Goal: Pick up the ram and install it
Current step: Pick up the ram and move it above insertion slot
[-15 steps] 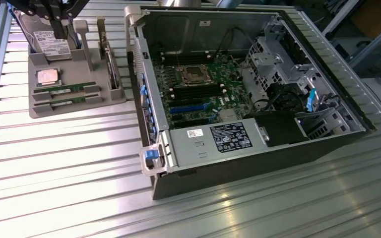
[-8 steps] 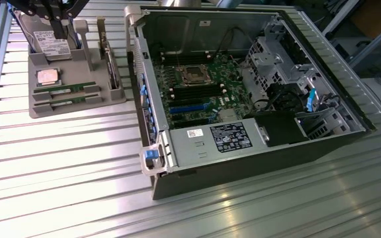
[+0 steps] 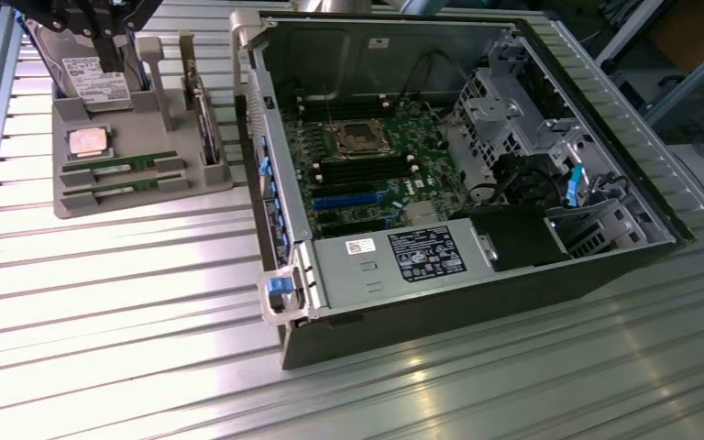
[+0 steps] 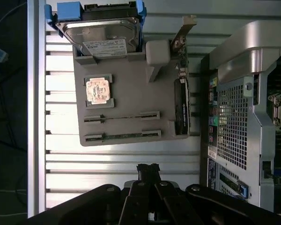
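**Open air above the sticks, tall parts on two sides**

The ram (image 3: 124,167) and its twin stick (image 3: 124,186) stand on edge at the near end of the grey holder (image 3: 144,128), with free air above them. Only bare desk (image 3: 107,302) lies on their near side. The processor chip (image 3: 87,142) lies low just beyond them.

At the holder's far end the upright hard drive (image 3: 89,73) and a grey post (image 3: 154,55) stand tall. The claw (image 3: 98,32), fingers pressed together, hangs high over the near end.

On the exterior view's right, the upright card (image 3: 205,119) fences the holder's edge. It stands just beside the wall of the open computer case (image 3: 450,312).
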You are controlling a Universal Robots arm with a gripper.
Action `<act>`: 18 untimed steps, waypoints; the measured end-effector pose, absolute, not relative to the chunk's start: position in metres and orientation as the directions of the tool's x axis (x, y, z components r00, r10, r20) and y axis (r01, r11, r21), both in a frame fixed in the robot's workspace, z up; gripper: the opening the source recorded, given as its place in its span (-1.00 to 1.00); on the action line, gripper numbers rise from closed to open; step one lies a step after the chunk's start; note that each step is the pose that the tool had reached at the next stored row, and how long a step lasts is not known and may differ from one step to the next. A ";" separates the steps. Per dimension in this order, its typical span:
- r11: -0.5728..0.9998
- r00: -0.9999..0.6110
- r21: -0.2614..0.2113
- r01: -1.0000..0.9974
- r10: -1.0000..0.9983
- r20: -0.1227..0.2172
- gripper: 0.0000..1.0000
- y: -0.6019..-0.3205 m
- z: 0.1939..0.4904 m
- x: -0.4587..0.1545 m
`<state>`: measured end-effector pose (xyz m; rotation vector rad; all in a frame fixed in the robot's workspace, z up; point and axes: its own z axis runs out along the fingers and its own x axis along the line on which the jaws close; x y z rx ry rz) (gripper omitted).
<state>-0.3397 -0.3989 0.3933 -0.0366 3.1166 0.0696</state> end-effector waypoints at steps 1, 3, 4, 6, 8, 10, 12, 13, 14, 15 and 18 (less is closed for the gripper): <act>0.998 -0.999 0.044 -0.041 -0.040 -0.025 -0.80 -0.399 0.393 -0.340; 0.997 -0.997 0.044 -0.071 -0.070 -0.025 -0.80 -0.399 0.393 -0.340; 0.995 -0.996 0.044 -0.085 -0.084 -0.025 -0.80 -0.399 0.393 -0.340; 0.991 -0.992 0.044 -0.124 -0.123 -0.025 -0.80 -0.399 0.393 -0.340; 0.987 -0.988 0.044 -0.153 -0.153 -0.024 -0.80 -0.399 0.393 -0.340; 0.985 -0.986 0.044 -0.166 -0.165 -0.025 -0.80 -0.399 0.393 -0.340; 0.982 -0.983 0.044 -0.183 -0.182 -0.024 -0.80 -0.399 0.393 -0.340; 0.981 -0.982 0.044 -0.188 -0.187 -0.025 -0.80 -0.399 0.393 -0.340; 0.979 -0.980 0.044 -0.197 -0.196 -0.024 -0.80 -0.399 0.393 -0.340; 0.978 -0.979 0.044 -0.205 -0.204 -0.024 -0.80 -0.399 0.393 -0.340; 0.971 -0.972 0.044 -0.236 -0.235 -0.025 -0.80 -0.399 0.393 -0.340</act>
